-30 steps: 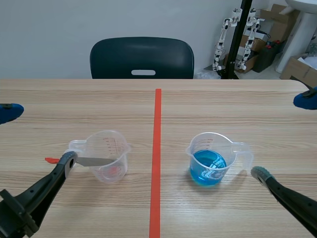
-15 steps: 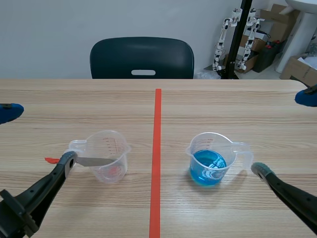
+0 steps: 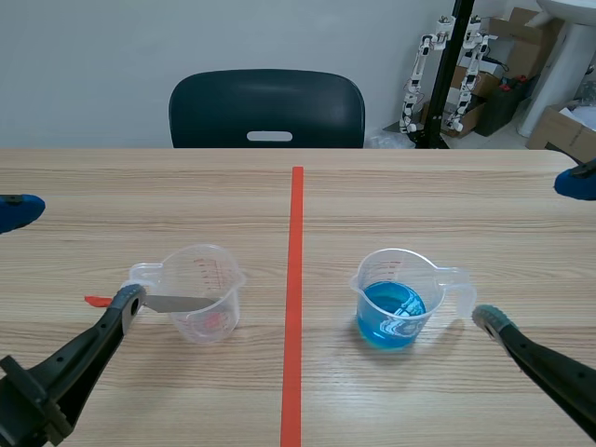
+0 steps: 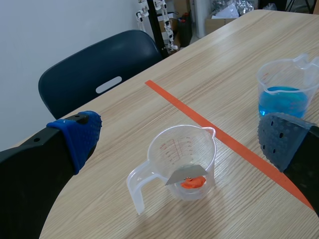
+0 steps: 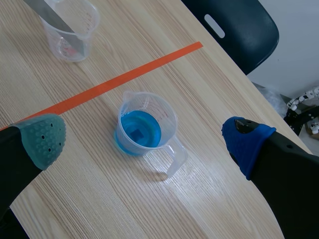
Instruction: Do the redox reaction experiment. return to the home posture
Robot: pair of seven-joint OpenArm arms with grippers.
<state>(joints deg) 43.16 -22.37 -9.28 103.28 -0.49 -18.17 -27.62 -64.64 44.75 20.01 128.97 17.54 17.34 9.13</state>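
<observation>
Both hands stood wide open and empty. The left hand [image 3: 74,257] had the clear cup [image 3: 205,293] ahead of it, between its spread fingers [image 4: 75,134] but untouched; a grey metal strip [image 3: 182,304] leaned in that cup, its long axis tilting toward this hand. The right hand [image 3: 534,253] faced the cup of blue liquid [image 3: 399,298] likewise. Both cups sat upright on the surface [image 3: 419,200], either side of the red tape line [image 3: 294,279]. The retreat to home seemed done, each arm standing still, away from its cup
</observation>
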